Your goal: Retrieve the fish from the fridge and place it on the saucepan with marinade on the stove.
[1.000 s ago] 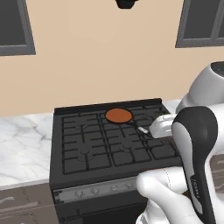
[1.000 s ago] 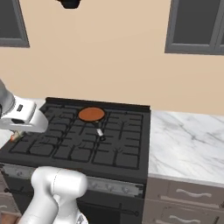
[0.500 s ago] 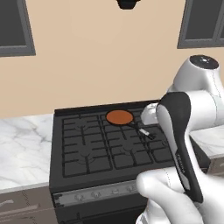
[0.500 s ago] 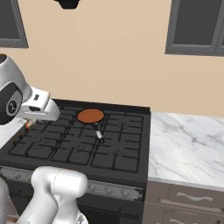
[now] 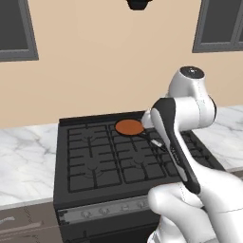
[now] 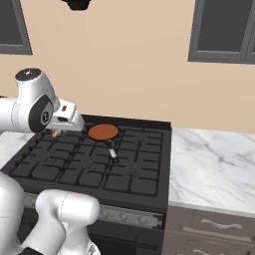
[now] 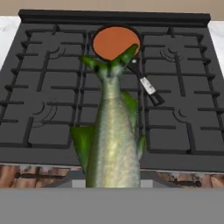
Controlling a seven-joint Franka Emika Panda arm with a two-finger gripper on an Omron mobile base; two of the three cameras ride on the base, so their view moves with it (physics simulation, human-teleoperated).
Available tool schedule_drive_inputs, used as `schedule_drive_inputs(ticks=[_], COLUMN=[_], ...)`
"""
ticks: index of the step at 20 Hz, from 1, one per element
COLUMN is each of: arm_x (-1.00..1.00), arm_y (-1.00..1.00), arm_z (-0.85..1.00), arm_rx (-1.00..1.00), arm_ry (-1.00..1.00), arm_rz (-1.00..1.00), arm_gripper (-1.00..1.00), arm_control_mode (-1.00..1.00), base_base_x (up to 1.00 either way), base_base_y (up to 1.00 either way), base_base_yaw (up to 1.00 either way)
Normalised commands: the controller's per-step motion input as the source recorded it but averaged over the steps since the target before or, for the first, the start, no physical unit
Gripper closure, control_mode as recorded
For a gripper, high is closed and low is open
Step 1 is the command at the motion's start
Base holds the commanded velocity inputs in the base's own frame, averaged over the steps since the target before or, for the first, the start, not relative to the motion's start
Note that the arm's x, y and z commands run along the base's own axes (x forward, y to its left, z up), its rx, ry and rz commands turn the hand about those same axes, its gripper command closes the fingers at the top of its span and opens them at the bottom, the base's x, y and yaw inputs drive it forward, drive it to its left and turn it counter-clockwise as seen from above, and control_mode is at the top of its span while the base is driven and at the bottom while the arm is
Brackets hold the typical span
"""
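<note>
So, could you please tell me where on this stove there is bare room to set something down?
The stove's front grates and both back corners are bare. The marble counters on either side are also free. The crowded spot is the back centre, where the saucepan sits, its handle angling toward the middle right. The fish hangs over the front centre.

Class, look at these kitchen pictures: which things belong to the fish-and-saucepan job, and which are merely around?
Job:
fish, carried at the claw
saucepan with orange marinade
stove

Merely around:
marble counter
drawers
grey wall cabinets
</note>
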Motion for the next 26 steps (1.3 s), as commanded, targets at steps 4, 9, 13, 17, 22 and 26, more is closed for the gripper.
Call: schedule_drive_inputs(ticks=[4, 9, 13, 17, 22, 26], arm_x=[0.7, 0.92, 0.74, 0.6, 0.62, 0.56], arm_y=[0.0, 0.02, 0.0, 0.12, 0.0, 0.0], arm_z=[-0.48, -0.38, -0.25, -0.01, -0.2, -0.34], arm_rx=[0.0, 0.0, 0.0, 0.0, 0.0, 0.0], arm_ry=[-0.04, 0.0, 0.0, 0.05, 0.04, 0.03], arm_rz=[0.0, 0.0, 0.0, -0.04, 0.0, 0.0], arm_gripper=[1.0, 1.0, 1.0, 1.0, 1.0, 1.0], arm_control_mode=[-1.0, -1.0, -1.0, -1.0, -1.0, -1.0], base_base_x=[0.0, 0.0, 0.0, 0.0, 0.0, 0.0], base_base_y=[0.0, 0.0, 0.0, 0.0, 0.0, 0.0], base_base_yaw=[0.0, 0.0, 0.0, 0.0, 0.0, 0.0])
